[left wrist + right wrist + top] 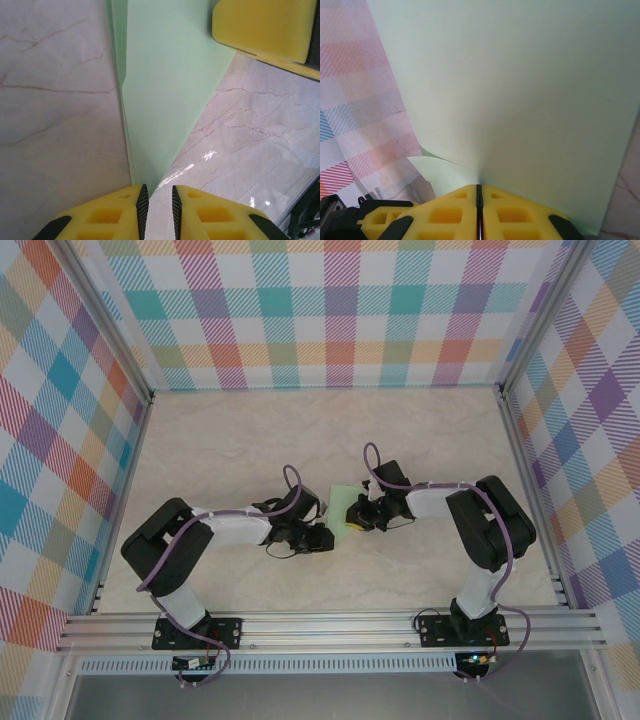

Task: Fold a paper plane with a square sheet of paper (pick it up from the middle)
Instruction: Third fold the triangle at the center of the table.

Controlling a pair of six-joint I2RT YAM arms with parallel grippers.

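ARMS MEET OVER A FOLD: Two robot arms converge at the middle of the marbled surface (pixel 230 440), where a pale-green sheet of paper (pixel 343 497) sits between them, creased into a shape that narrows toward one end. The right tool (pixel 479 189) is clenched on an edge of the sheet, its yellow fingers (pixel 445 215) pressed together with no gap. The paper rises from their seam as a broad flat panel before the wrist camera. Seen from the left wrist, the left tool (pixel 158 192) sits low over the surface at the sheet's narrow end. Its jaws stand a slit apart, bare marble shows between them, and nothing is visibly pinched there. The tapered tip runs up to one fingertip. In that view the right tool's yellow pad (pixel 260 25) meets the paper at its far corner. Plaid walls (pixel 330 310) enclose the cell on three sides
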